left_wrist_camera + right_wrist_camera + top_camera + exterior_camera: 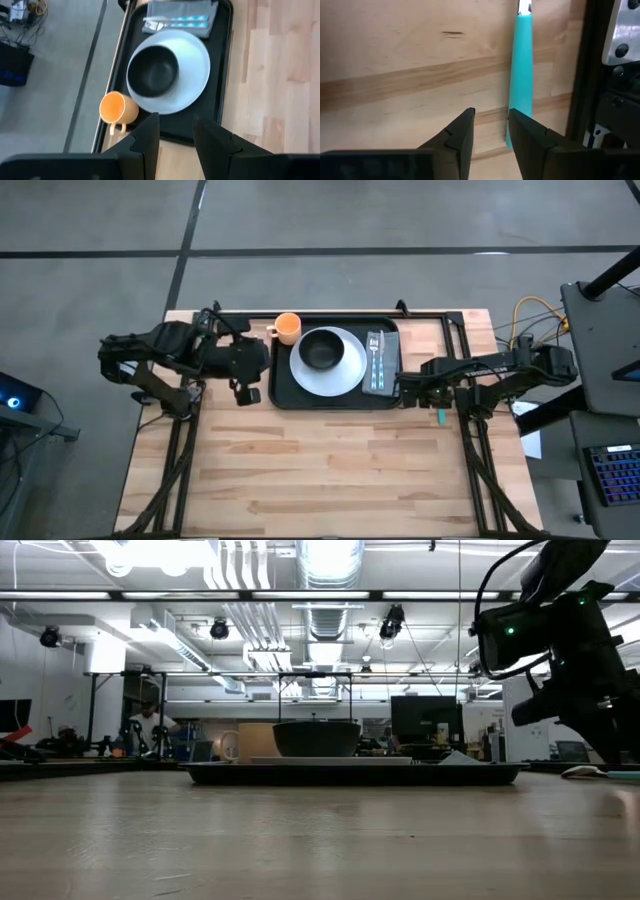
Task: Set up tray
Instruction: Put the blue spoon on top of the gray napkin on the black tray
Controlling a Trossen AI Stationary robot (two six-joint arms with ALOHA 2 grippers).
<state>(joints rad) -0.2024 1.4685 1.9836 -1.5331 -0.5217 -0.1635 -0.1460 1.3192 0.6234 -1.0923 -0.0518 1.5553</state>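
Observation:
The black tray lies at the table's far middle. On it are a white plate with a black bowl, an orange cup in its far left corner, and a grey napkin with cutlery at its right end. My left gripper is open and empty at the tray's left rim. My right gripper is open and empty just right of the tray's near right corner, over bare wood. A teal-handled utensil lies on the table beside its fingers.
The teal utensil lies on the wood near the right arm's black frame rail. Cables and a keyboard sit off the table's right side. The near half of the table is bare wood.

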